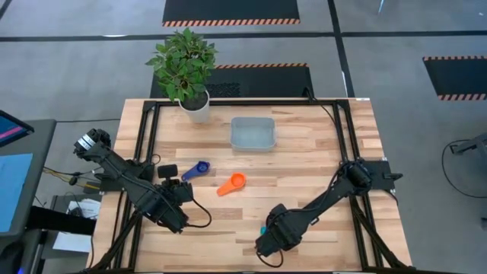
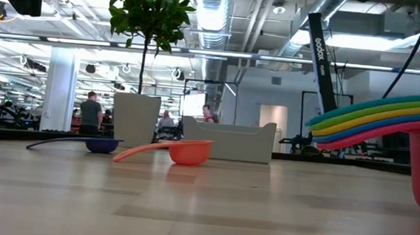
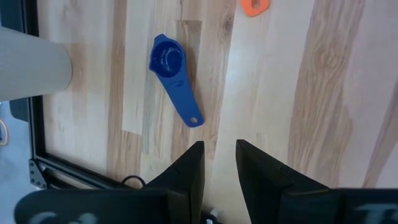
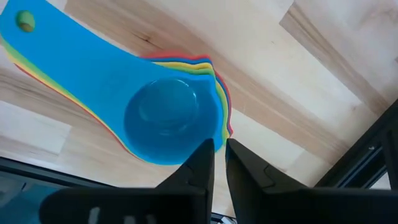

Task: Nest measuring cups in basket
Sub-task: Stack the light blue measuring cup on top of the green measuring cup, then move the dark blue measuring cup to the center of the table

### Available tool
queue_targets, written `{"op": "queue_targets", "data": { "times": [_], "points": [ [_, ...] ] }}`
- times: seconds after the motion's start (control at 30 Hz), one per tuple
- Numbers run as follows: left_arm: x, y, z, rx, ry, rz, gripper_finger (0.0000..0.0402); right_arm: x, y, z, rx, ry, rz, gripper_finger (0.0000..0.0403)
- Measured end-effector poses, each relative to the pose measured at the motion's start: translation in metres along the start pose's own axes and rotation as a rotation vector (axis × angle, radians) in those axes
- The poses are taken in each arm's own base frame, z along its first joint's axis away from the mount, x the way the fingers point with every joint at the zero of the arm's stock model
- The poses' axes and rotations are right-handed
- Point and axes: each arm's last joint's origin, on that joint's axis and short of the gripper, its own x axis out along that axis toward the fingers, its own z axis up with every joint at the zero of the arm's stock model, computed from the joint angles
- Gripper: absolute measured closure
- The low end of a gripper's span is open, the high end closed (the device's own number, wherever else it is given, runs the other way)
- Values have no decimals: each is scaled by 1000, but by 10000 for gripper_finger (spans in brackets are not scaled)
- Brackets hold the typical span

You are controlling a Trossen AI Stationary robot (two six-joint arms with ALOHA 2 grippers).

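Table (image 1: pixel 304 152) of pale wood planks fills the high view, with the left arm at about eight o'clock. The left gripper (image 1: pixel 176 221) hovers over bare wood there, its fingers (image 3: pixel 186 174) standing a little apart with nothing between them. At one o'clock from it lies the dark blue measuring cup (image 1: pixel 196 170), bowl toward the middle of the table, handle toward the left arm. Just right of that, near the table's centre, lies the orange measuring cup (image 1: pixel 231 184), apart from the blue one. At eleven o'clock on the table stands a white plant pot (image 1: pixel 195 106) holding a leafy plant. At twelve o'clock sits the basket (image 1: pixel 253 133), with no cup visible in it.

At about five o'clock the right gripper (image 1: pixel 266 242) hangs low over a nested stack of cups (image 4: pixel 168 112): light blue on top, with green, yellow, dark blue and red rims fanned beneath. Its fingers (image 4: pixel 199 165) stand nearly together, just over the stack's rim; whether they touch it I cannot tell. In the low view the stack (image 2: pixel 388 119) looms at three o'clock.
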Motion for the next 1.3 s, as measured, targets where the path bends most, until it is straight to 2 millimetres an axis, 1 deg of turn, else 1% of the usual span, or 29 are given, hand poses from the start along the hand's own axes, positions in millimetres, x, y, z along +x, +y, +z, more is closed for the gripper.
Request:
{"op": "queue_targets", "data": {
  "times": [0.13,0.23,0.53,0.63,0.73,0.83,0.93,1.03,1.1,1.17,1.23,1.3],
  "points": [
    [0,0,0,4,-1,-1,320,0,0,1,-18,-9,0,334],
    [0,0,0,5,-1,-1,320,-1,0,6,-43,-58,-1,334],
    [0,0,0,4,-2,0,320,-4,-1,42,-117,-106,5,334],
    [0,0,0,4,-5,3,320,-6,-1,63,-142,-136,20,334],
    [0,0,0,-3,-6,4,320,-9,1,93,-156,-132,88,334],
    [0,0,0,-17,-6,4,320,-13,9,120,-230,-187,233,334],
    [0,0,0,-30,-6,5,320,-21,20,146,-299,-283,394,334],
    [0,0,1,-38,-25,19,320,-28,22,169,-311,-356,484,334],
    [0,1,2,-46,-43,27,320,-29,19,182,-293,-379,497,337],
    [1,2,4,-58,-51,25,320,-31,11,193,-315,-398,463,339],
    [2,2,7,-72,-57,23,320,-35,-3,202,-316,-397,393,341],
    [3,4,10,-86,-80,32,320,-44,-21,210,-314,-383,327,344]
  ]
}}
